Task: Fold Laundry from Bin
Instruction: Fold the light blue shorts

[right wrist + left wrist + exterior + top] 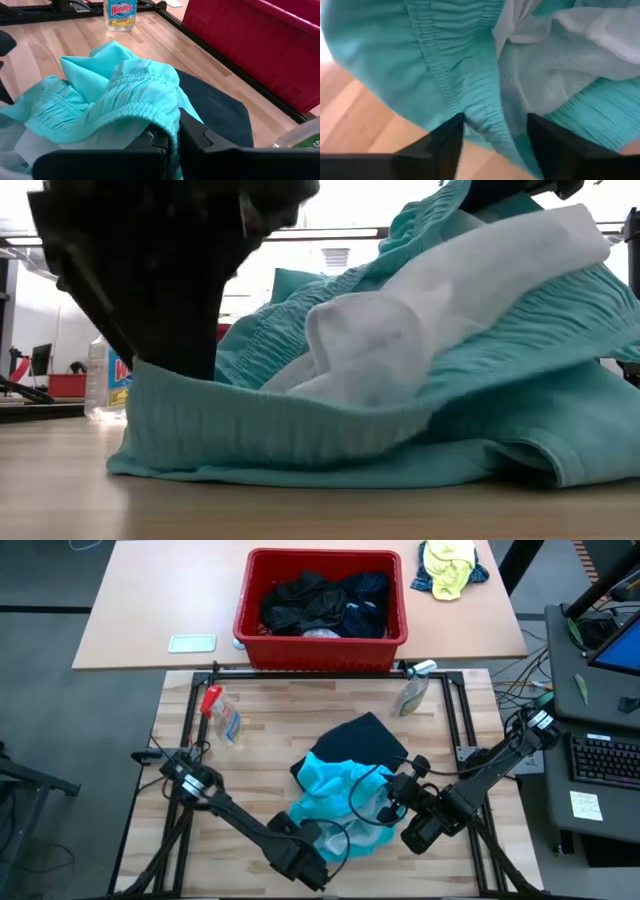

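A bright turquoise garment [335,802] with a white mesh lining [400,340] lies crumpled on the wooden table, partly on a dark navy garment [368,740]. My right gripper [173,142] is shut on its elastic waistband at the heap's right side [392,802]. My left gripper [495,135] is open at the heap's near left side [320,838], its fingers standing on either side of the waistband. The red bin [250,600] stands on the far table with several dark garments [320,602] inside. My right gripper pinches the gathered elastic waistband [170,120] between its two fingers, coming in about level from the table's right. The band arches up over the fingertips and the rest lies slack on the table. My left gripper straddles the waistband's edge [485,117] from above; I cannot tell whether it touches.
A Windex bottle [120,14] with a red spray head is at the table's far left, and a spray bottle [411,695] at the far right. A yellow-and-blue cloth bundle [448,566] lies beside the bin. A black frame [455,710] rims the table.
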Available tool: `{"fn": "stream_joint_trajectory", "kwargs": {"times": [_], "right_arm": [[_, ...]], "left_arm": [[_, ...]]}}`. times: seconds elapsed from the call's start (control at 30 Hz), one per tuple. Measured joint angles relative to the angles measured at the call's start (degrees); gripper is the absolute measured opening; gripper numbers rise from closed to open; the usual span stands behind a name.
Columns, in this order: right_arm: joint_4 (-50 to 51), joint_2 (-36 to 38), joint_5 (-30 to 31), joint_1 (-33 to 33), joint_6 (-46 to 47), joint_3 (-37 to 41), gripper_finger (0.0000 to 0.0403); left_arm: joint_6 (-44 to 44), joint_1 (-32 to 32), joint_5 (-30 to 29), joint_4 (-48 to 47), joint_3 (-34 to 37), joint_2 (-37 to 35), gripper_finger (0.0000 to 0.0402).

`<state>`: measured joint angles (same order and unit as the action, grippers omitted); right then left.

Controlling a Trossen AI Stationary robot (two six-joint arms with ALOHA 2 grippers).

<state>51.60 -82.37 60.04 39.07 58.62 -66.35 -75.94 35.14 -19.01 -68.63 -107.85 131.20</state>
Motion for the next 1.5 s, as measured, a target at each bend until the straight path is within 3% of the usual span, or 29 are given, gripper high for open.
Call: {"fn": "stream_joint_trajectory", "kwargs": {"times": [0.17, 0.2, 0.3, 0.4, 0.6, 0.73, 0.9, 1.0, 1.07, 1.17, 1.3, 1.37, 1.43, 1.5], "right_arm": [[0.4, 0.1, -1.1, 0.0, -3.0, 0.0, 0.0012], [0.4, 0.4, -2.7, 0.0, -4.3, 0.0, 0.0012], [1.2, 2.1, -10.3, 0.3, -9.7, -2.3, 0.0012], [1.0, 4.8, -16.2, 2.2, -14.4, -6.3, 0.0012], [0.5, 8.8, -18.5, 8.6, -20.9, -16.2, 0.0012], [-1.0, 9.4, -18.4, 12.9, -26.1, -24.7, 0.0012], [-4.5, 9.4, -17.6, 16.3, -33.6, -34.2, 0.0012], [-2.5, 9.4, -11.9, 16.8, -35.5, -37.8, 0.0012], [2.7, 9.4, -6.4, 16.8, -34.4, -39.3, 0.0012], [15.8, 9.3, -1.2, 15.0, -24.7, -40.6, 0.0012], [34.2, 8.7, -1.6, 10.4, -7.2, -38.5, 0.0012], [38.8, 8.1, -4.4, 8.3, -0.2, -36.1, 0.0012], [36.9, 8.2, -10.9, 6.1, -1.2, -32.4, 0.0012], [34.1, 7.8, -16.9, 5.3, -2.7, -29.6, 0.0012]], "left_arm": [[4.4, 1.1, -1.5, -0.6, 0.0, 0.6, 0.0035], [4.8, 1.4, -1.5, -1.7, 0.0, 0.0, 0.0019], [4.1, 3.1, -1.6, -11.1, -1.7, -3.1, 0.0013], [0.8, 5.9, -6.7, -22.0, -9.0, -5.4, 0.0003], [10.6, 12.0, -20.0, -21.1, -26.5, -8.2, 0.0002], [20.3, 14.4, -26.4, -12.2, -22.5, -15.0, 0.0001], [23.4, 16.2, -40.2, -11.4, -21.7, -21.7, 0.0001], [27.0, 16.6, -47.6, -11.5, -21.9, -24.0, 0.0], [27.6, 16.5, -52.0, -11.9, -21.9, -25.0, 0.0], [27.7, 14.6, -55.2, -13.6, -21.9, -26.0, 0.0], [25.1, 9.6, -52.0, -17.4, -21.8, -25.1, 0.0], [23.9, 5.9, -43.8, -19.0, -21.8, -24.1, 0.0], [23.8, 2.0, -33.2, -20.3, -21.8, -22.6, 0.0], [24.0, -1.2, -27.3, -21.7, -21.7, -20.2, 0.0]]}}
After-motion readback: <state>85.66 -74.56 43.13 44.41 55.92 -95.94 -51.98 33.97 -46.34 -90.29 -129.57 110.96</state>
